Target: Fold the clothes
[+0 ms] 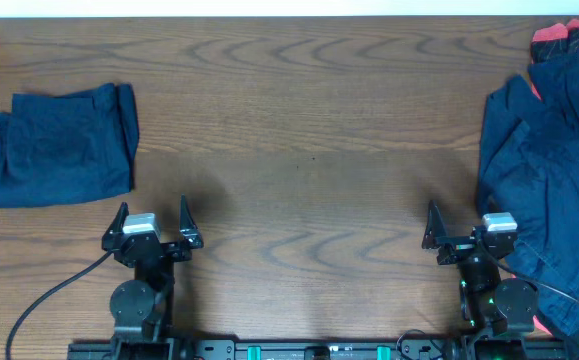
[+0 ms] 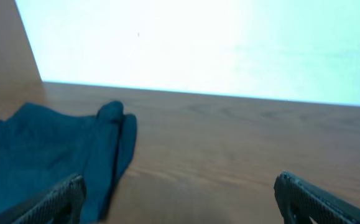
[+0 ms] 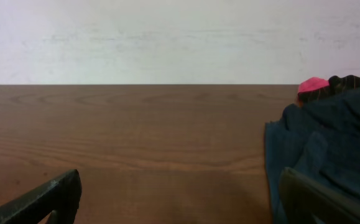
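Observation:
A folded dark navy garment [image 1: 64, 145] lies at the table's far left; it also shows in the left wrist view [image 2: 40, 149]. A loose heap of navy clothes [image 1: 554, 180] lies at the right edge, also in the right wrist view [image 3: 329, 143]. My left gripper [image 1: 152, 215] is open and empty at the front left, just in front of the folded garment. My right gripper [image 1: 464, 222] is open and empty at the front right, its right finger next to the heap. Their open fingers show in the left wrist view [image 2: 180, 199] and in the right wrist view [image 3: 180, 199].
A red-and-black garment [image 1: 567, 38] lies at the far right corner behind the heap, also in the right wrist view [image 3: 329, 84]. The wooden table [image 1: 309, 130] spans the view. A black cable [image 1: 49, 295] trails from the left gripper.

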Available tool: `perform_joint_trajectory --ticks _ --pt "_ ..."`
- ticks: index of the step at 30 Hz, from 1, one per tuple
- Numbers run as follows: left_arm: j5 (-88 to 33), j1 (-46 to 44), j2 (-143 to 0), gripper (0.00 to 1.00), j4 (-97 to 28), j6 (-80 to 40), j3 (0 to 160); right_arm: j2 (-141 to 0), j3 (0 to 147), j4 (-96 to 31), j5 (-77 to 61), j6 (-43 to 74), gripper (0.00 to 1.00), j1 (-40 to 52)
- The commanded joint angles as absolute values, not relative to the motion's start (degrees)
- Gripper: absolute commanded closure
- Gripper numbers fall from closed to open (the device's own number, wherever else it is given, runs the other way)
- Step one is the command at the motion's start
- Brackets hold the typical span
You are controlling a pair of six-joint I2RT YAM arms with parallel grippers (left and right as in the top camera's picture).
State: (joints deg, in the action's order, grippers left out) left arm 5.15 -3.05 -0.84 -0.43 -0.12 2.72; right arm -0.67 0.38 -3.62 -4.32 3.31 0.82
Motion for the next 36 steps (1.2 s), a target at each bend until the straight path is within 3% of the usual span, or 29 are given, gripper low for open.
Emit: perform_joint_trajectory --ticks 1,36 --pt "5.74 -1.93 -0.38 0.02 -0.56 0.84 0.23 -0.30 0.32 -3.86 -4.75 3.14 0.01 1.08" --pt "1.96 -1.67 -0.23 0.02 -4.01 0.82 0.23 -0.30 0.32 -3.86 -4.73 3.14 0.01 1.08"
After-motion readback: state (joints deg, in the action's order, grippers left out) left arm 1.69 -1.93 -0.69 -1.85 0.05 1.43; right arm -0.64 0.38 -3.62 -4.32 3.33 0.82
